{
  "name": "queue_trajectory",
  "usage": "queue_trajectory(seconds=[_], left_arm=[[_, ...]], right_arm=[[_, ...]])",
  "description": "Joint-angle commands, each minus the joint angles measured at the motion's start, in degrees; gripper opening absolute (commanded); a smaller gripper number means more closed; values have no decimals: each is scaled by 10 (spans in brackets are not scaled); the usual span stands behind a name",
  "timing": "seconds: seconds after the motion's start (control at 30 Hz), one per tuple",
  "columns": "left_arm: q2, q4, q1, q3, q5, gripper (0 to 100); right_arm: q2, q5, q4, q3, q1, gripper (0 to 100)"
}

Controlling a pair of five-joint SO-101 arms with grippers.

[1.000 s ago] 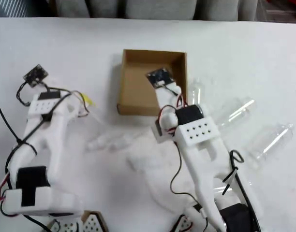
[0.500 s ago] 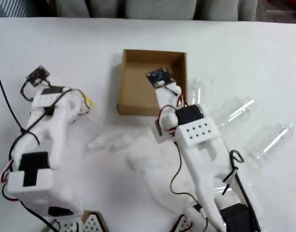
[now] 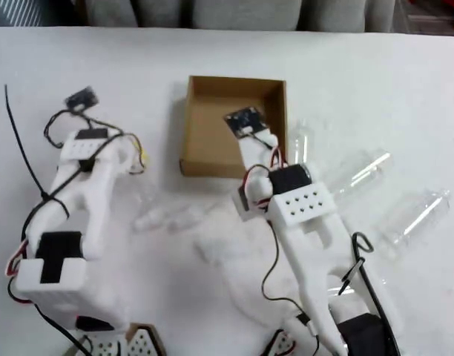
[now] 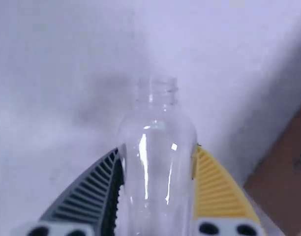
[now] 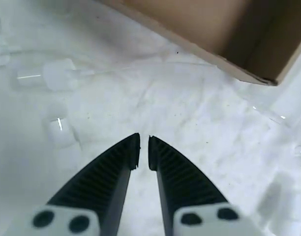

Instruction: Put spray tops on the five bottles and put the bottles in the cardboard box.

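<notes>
A clear, topless bottle point(image 4: 158, 147) is held in my left gripper point(image 4: 158, 160), clamped between the grey finger and the yellow finger point(image 4: 214, 187). In the high view the left gripper point(image 3: 137, 160) hangs left of the cardboard box point(image 3: 212, 137). My right gripper point(image 5: 143, 143) hovers shut over bare table just in front of the box's near wall point(image 5: 190, 46), holding nothing. White spray tops point(image 5: 52, 76) lie on the table beside it, seen from above as a pale cluster of spray tops point(image 3: 171, 216). Three more clear bottles point(image 3: 364, 172) lie right of the box.
The right arm point(image 3: 305, 222) stretches from the near edge up to the box's near right corner, its cables looping beside it. The left arm's base point(image 3: 53, 274) stands at the near left. Bare white table lies beyond and left of the box.
The left arm has swung away from the near edge and a little to the right, carrying the bottle. The right arm has stayed put.
</notes>
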Motion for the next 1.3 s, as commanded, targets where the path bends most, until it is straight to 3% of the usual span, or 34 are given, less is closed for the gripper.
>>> queue_trajectory(seconds=[0.0, 0.1, 0.17, 0.43, 0.67, 0.83, 1.1, 1.27], left_arm=[[-34, 20, 25, -36, -116, 45], [-64, 23, 21, -30, -211, 46], [-77, 25, 4, -28, -234, 46], [-73, 22, -117, -22, -101, 49], [-32, 25, -190, -49, -94, 50], [3, 37, -211, -82, -93, 49], [29, 55, -226, -113, -93, 50], [31, 54, -225, -113, -95, 50]], right_arm=[[-20, 8, -7, -3, 6, 16], [-20, 8, -6, -2, 4, 16], [-20, 32, -5, -2, 2, 16], [-21, 159, 0, 25, -165, 18], [-15, 252, -102, 75, -281, 44], [-15, 296, -153, 81, -307, 173], [-4, 394, -312, 142, -336, 176], [109, 439, -322, 70, -334, 176]])
